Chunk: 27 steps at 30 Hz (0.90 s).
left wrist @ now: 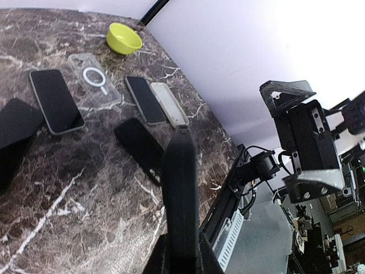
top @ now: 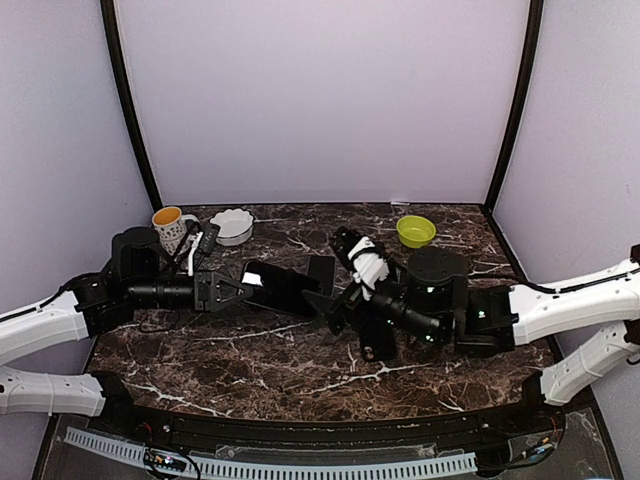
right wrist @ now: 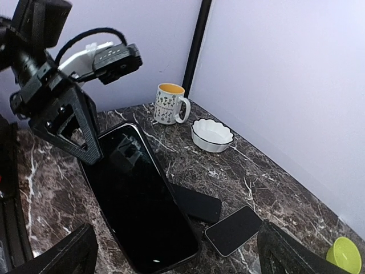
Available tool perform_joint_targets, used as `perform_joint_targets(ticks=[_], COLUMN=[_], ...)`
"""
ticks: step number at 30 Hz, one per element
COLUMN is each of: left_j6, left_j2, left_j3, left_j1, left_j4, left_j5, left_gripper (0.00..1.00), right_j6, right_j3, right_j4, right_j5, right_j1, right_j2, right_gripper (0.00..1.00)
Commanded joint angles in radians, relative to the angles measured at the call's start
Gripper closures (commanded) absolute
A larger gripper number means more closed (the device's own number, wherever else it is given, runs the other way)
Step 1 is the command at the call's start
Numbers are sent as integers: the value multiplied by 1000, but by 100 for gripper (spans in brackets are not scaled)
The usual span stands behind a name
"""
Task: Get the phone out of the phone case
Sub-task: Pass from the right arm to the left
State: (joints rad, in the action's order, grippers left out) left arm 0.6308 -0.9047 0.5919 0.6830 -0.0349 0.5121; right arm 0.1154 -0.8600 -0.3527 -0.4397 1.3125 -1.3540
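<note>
Holding the phone (right wrist: 142,200) up over the desk (top: 300,370), my left gripper (top: 232,291) pinched shut on one short end. My right gripper (top: 335,305) stands wide open around the free end, fingers clear of it. Judgement: light, stiff slab. Glass face is slippery and fragile; the case (left wrist: 179,188) probably flexes. Best hold is across the long edges.
</note>
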Motion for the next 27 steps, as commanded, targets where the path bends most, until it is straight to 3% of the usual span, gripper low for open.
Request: perform_joint_targets(ticks=[1,6,13,27], left_j6=[-53,-9,100,214], left_j2=[44,33,4,-25], left_j3=[91,125,164,166], left_j1=[0,0,-2,0], left_j4=[-173,-301,-508,-676], left_j5=[11,64,129,175], left_gripper=[100,100,100,100], right_j6=[-271,-469,-599,-698], right_j3=[40,129,229,52], right_j4=[76,-10,-228,-370], right_j5=[90,257,428,553], right_j1=[-54,-114,-129,-149], right_j2=[151,317,422,200], right_gripper=[1,1,3,22])
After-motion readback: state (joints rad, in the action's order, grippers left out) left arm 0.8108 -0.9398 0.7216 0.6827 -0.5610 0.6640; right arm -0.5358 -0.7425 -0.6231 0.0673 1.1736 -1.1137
